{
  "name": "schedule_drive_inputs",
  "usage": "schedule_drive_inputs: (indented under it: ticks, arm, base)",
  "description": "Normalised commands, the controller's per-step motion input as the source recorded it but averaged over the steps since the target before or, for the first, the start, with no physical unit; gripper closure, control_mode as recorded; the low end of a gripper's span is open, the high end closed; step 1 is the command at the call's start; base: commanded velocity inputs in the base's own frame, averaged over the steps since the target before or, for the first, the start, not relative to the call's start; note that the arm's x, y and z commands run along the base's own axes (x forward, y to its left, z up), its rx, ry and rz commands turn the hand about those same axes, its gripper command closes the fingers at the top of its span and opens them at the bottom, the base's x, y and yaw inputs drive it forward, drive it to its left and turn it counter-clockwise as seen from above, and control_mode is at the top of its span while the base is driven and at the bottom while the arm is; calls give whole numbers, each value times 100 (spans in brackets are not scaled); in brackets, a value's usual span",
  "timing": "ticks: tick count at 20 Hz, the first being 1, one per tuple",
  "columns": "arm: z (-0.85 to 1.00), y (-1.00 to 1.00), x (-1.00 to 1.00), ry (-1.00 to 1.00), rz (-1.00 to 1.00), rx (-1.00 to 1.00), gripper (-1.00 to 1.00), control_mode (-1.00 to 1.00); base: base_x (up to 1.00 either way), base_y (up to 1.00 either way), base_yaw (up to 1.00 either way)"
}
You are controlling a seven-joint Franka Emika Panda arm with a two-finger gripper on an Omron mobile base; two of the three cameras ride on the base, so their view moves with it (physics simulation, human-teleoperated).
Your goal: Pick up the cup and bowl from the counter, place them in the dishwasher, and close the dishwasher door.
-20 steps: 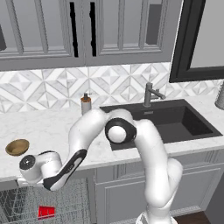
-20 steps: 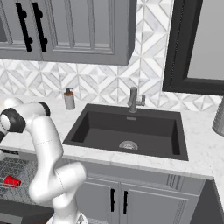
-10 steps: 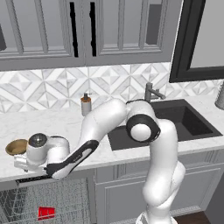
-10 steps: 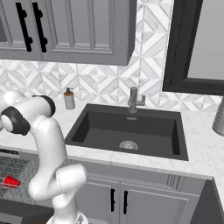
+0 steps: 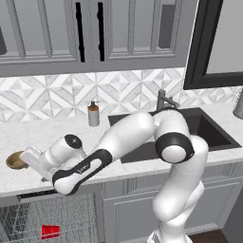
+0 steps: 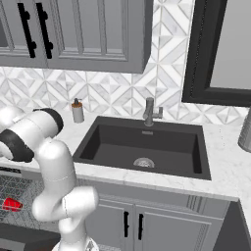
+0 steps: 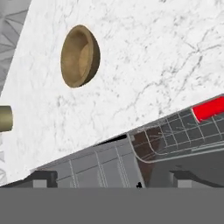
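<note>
The golden-brown bowl sits on the white marble counter at its far left, and the hand view has the bowl at upper left. My gripper hovers just right of the bowl, over the counter's front edge, open with nothing between its fingertips. The red cup lies in the dishwasher's wire rack below the counter, and shows as cup and cup in the other two views. The dishwasher door hangs open.
A soap dispenser stands by the backsplash. The black sink and faucet lie to the right, with a grey canister at the far right. Grey wall cabinets hang above. A brass-coloured cylinder shows at the left edge.
The hand has risen from beside the dishwasher rack to counter height and drawn near the bowl. The elbow has swung right. The cup has stayed in the rack.
</note>
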Motion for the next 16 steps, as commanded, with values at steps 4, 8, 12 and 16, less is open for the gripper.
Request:
schedule_drive_inputs:
  ticks: [4,8,12,16]
  arm:
    - [97,2,51,28,6,-12,-100,-100]
    - [78,1,28,26,-2,-36,-100,-100]
    - [71,2,73,23,-6,-28,-100,-100]
    - [100,23,56,24,0,-27,-100,-100]
  base:
    - [0,0,0]
    - [0,0,0]
    - [0,0,0]
    - [0,0,0]
